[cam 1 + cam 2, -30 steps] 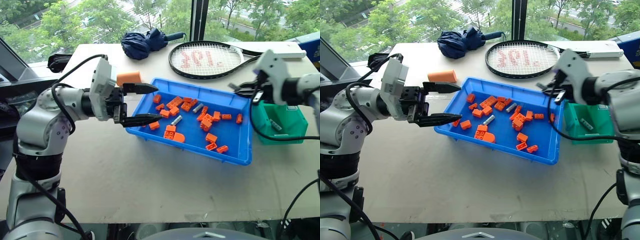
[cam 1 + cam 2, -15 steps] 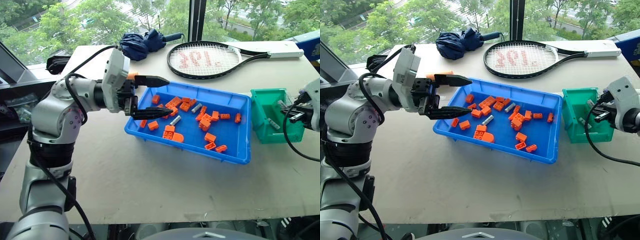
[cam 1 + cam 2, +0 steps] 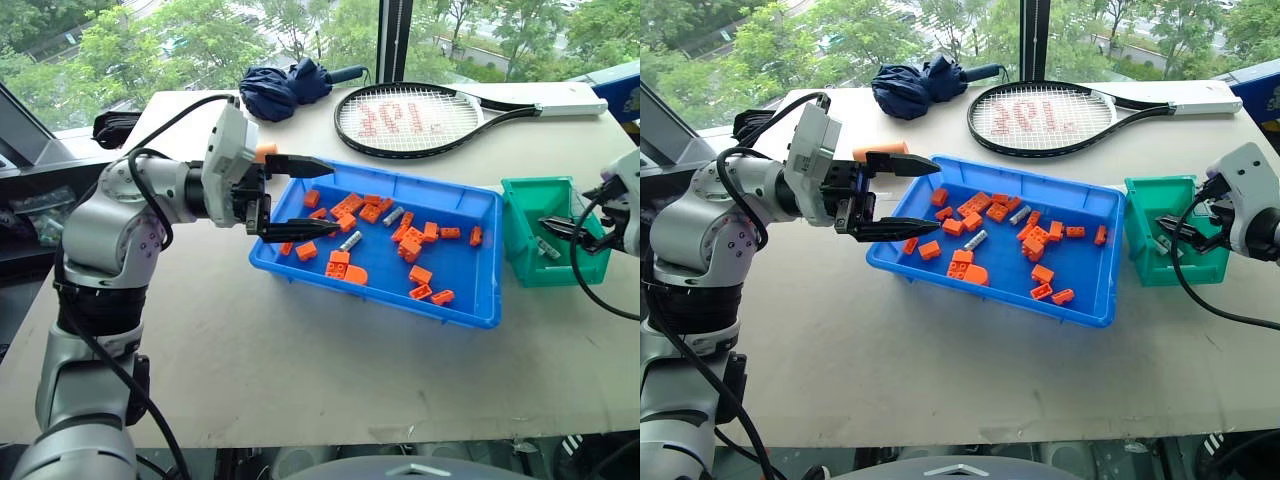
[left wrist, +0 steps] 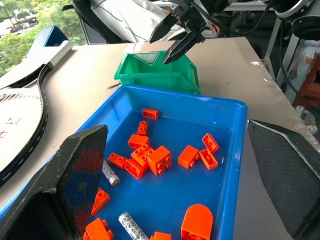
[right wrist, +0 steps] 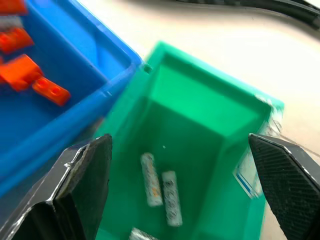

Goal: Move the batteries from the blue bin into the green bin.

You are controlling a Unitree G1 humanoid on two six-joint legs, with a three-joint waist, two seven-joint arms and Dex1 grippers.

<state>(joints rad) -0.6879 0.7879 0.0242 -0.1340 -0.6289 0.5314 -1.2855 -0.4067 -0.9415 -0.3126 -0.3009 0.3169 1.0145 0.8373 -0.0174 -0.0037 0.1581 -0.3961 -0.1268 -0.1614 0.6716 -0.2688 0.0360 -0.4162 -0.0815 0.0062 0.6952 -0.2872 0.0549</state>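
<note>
The blue bin (image 3: 400, 301) lies mid-table with orange bricks and two silver batteries (image 3: 395, 215) (image 3: 352, 240) among them; the left wrist view shows these batteries (image 4: 111, 173) too. My left gripper (image 3: 335, 196) hovers open over the bin's left end, holding nothing. To the right stands the green bin (image 3: 540, 195). My right gripper (image 3: 562, 233) is over it, open and empty. Three batteries (image 5: 151, 186) lie on the green bin's (image 5: 210, 120) floor, below that gripper (image 5: 179, 140).
A tennis racket (image 3: 420, 118), a folded dark umbrella (image 3: 285, 85) and a white box (image 3: 560, 98) lie at the back of the table. An orange cylinder (image 3: 265, 152) sits behind my left gripper. The table's front strip is bare.
My right gripper has swung right from the blue bin's edge to over the green bin, and its fingers have opened. The left arm has shifted slightly to the right.
</note>
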